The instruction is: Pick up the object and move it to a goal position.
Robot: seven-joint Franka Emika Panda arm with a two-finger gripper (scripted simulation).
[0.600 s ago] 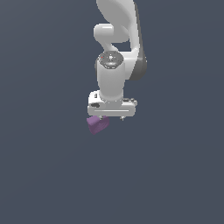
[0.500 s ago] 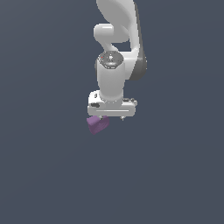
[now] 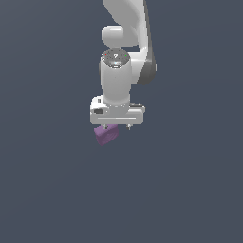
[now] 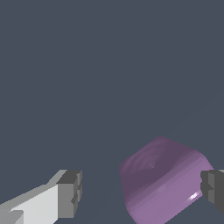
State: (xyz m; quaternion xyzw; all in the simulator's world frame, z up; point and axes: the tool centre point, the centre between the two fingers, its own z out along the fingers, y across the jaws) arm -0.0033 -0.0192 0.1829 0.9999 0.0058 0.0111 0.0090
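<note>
Hovering over surface, hand (image 3: 116,125) is held with fingers apart, nothing gripped. Object (image 4: 164,179) is seen lying off-centre between fingers, touching or nearly touching one fingertip (image 4: 213,189), well clear of other. Recentring over object is judged needed before closing.

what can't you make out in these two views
- Exterior view: the gripper fingertips are hidden under its white body, so contact with the purple chunk is unclear.
- Wrist view: the chunk's lower part is cut off by the picture edge.
- Wrist view: one dark finger is cut by the edge.
- No goal marker shows in either view.
</note>
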